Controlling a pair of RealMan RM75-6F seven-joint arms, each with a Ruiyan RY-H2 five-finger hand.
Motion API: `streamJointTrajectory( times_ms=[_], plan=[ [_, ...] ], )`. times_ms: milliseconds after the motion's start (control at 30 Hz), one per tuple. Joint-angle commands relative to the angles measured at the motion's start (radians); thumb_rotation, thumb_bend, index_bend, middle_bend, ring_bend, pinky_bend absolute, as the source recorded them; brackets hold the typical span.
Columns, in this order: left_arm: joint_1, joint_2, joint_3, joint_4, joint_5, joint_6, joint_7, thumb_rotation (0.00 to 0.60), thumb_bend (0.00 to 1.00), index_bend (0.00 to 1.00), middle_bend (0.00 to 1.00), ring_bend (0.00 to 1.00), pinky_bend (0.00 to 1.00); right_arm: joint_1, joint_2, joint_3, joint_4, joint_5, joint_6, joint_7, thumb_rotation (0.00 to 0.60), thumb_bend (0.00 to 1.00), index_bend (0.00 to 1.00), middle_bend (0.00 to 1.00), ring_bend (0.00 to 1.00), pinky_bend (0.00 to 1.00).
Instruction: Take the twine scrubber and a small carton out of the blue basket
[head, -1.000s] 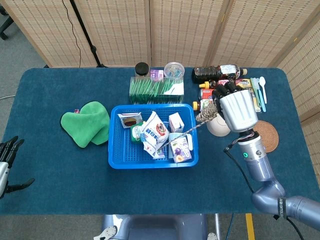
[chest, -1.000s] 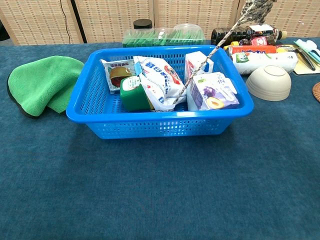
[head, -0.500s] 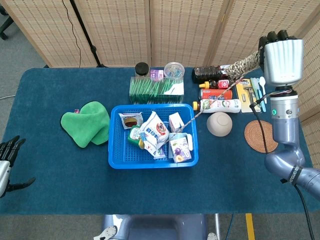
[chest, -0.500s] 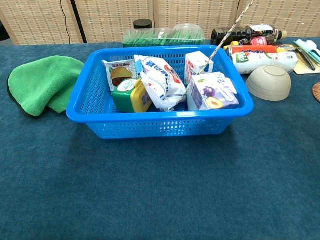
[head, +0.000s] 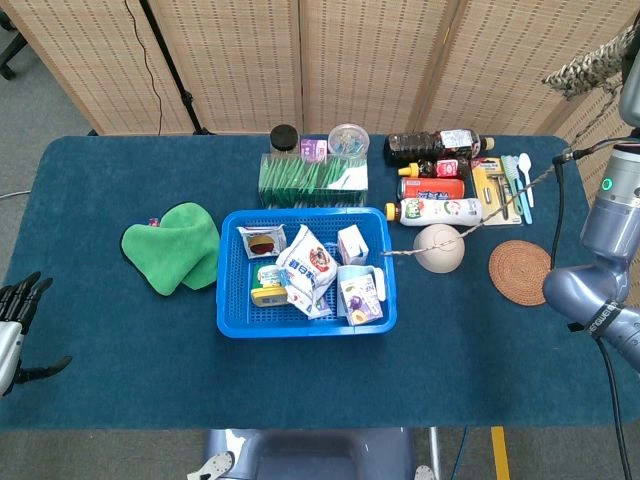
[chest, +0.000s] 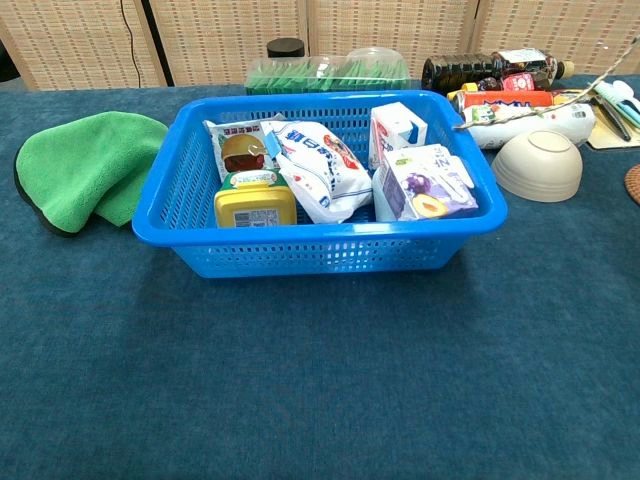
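The twine scrubber (head: 590, 66) is held high at upper right (right-hand fingers cropped, grip unclear), its cord trailing toward the blue basket (head: 305, 323).

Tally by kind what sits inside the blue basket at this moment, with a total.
In the blue basket:
Cartons: 2, white carton and purple carton
Soft packets: 2, kiwi pouch and white bag
Tubs: 1, yellow tub
Twine scrubber: 0, held up outside the basket
Other: 1, pale blue item under the purple carton
Total: 6
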Motion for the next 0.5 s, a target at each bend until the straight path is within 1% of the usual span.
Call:
streamJointTrajectory(
  times_ms=[33, 367, 500],
  plan=[
    [-0.001, -0.001, 0.000, -0.002, -0.001, -0.002, 0.004, 0.600, 0.00, 0.00, 0.00, 0.00, 0.00, -0.004, 0.006, -0.005, -0.014, 0.001, 0.001, 0.016, 0.600, 0.71, 0.62, 0.54, 0.48, 0.72],
    [-0.002, -0.003, 0.001, -0.003, 0.000, -0.004, 0.012, 0.600, 0.00, 0.00, 0.00, 0.00, 0.00, -0.025, -0.023, -0.069, -0.038, 0.001, -0.016, 0.042, 0.600, 0.72, 0.62, 0.54, 0.48, 0.72],
    [-0.005, -0.004, 0.002, -0.004, -0.003, -0.009, 0.018, 0.600, 0.00, 0.00, 0.00, 0.00, 0.00, -0.050, -0.045, -0.104, -0.093, 0.009, -0.041, 0.087, 0.600, 0.72, 0.63, 0.55, 0.49, 0.72]
  ],
)
